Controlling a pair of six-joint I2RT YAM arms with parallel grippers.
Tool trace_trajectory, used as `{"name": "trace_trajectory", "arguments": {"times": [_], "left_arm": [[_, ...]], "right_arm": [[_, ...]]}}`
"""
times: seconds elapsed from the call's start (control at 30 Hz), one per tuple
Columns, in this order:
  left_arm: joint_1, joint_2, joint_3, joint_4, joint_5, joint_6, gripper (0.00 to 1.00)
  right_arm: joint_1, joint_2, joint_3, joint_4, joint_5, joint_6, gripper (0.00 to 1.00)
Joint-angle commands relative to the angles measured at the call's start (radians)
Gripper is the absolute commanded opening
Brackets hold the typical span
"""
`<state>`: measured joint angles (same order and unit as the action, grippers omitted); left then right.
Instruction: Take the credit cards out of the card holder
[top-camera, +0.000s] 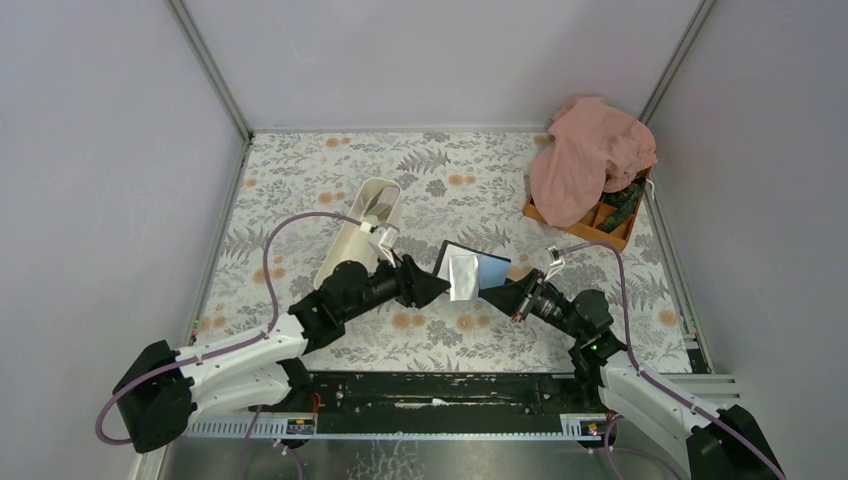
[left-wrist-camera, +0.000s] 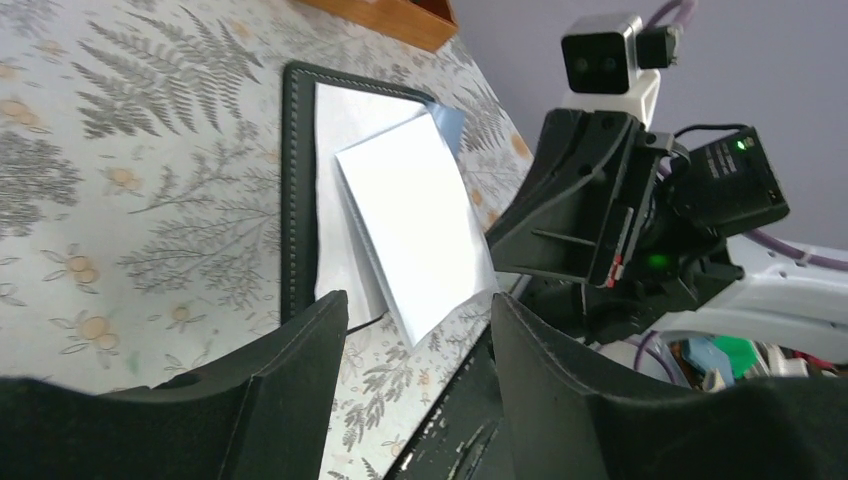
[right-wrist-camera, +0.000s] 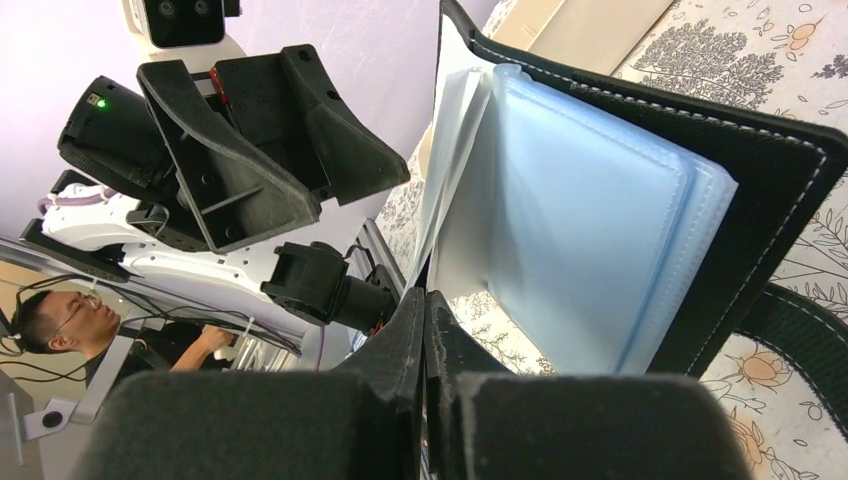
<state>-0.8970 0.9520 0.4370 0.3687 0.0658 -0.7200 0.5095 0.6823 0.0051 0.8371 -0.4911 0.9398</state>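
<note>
- You see a fern-and-flower print surface (top-camera: 330, 170) inside plain lilac walls (top-camera: 420, 60) — the card holder (top-camera: 465, 272) lies open at its centre.
- Your left claw (left-wrist-camera: 420, 330) sits at the holder's 8 o'clock with its jaws apart and empty — your right claw (right-wrist-camera: 425, 305) at 4 o'clock is pinched closed.
- A pink cloth (top-camera: 590, 155) lies at 2 o'clock.

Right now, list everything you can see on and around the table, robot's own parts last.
table: one, floral grey and orange, under everything
card holder: one, black, open, table centre
white sleeve: one, lifted from the card holder
tray: one, white, left of centre
compartment box: one, orange, far right
cloth: one, pink, draped over the box
person: one, beyond the table
left end effector: one, black, open, beside the sleeve
right end effector: one, black, shut on the sleeve's edge
</note>
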Motion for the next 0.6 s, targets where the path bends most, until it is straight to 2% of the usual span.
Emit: {"name": "trace_trajectory", "arguments": {"times": [0.0, 0.57], "left_arm": [[-0.018, 0.046, -0.011, 0.198, 0.107, -0.05, 0.62], [-0.025, 0.162, -0.005, 0.206, 0.086, -0.066, 0.58]], "right_arm": [[-0.007, 0.0, -0.029, 0.091, -0.012, 0.005, 0.0], [-0.009, -0.042, -0.038, 0.113, -0.025, 0.041, 0.0]]}}
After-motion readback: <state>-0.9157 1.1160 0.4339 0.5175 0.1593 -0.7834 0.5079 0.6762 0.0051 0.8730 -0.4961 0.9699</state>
